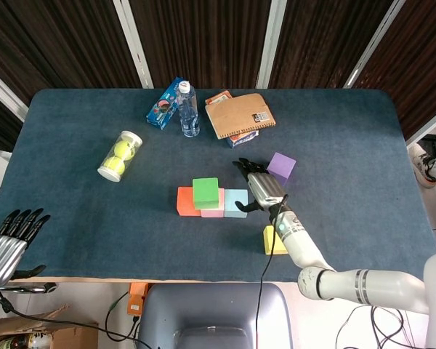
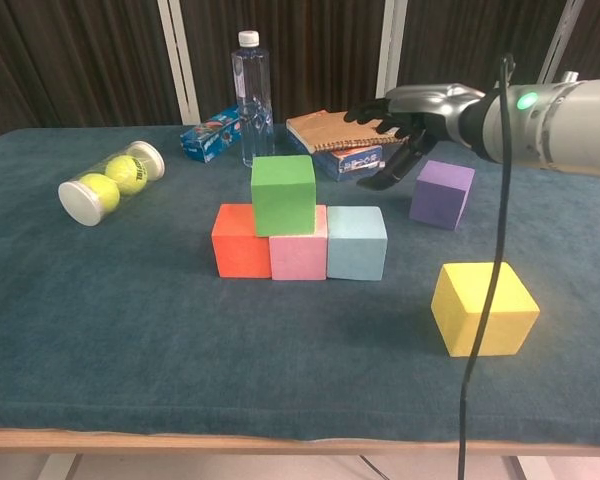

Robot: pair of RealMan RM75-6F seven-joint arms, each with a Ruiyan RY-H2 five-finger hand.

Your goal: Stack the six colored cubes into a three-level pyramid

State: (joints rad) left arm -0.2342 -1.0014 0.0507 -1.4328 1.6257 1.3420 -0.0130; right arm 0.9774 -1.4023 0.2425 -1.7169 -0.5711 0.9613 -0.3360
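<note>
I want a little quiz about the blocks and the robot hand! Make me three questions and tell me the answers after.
1. True or false: the green cube sits on top of other cubes.
2. Which cube is nearest the right hand? A) orange B) purple C) yellow
3. Fill in: the bottom row holds ___ cubes.

Key: 1. True; it rests over the orange cube and pink cube. 2. B, the purple cube. 3. Three; the blue cube is the third.
</note>
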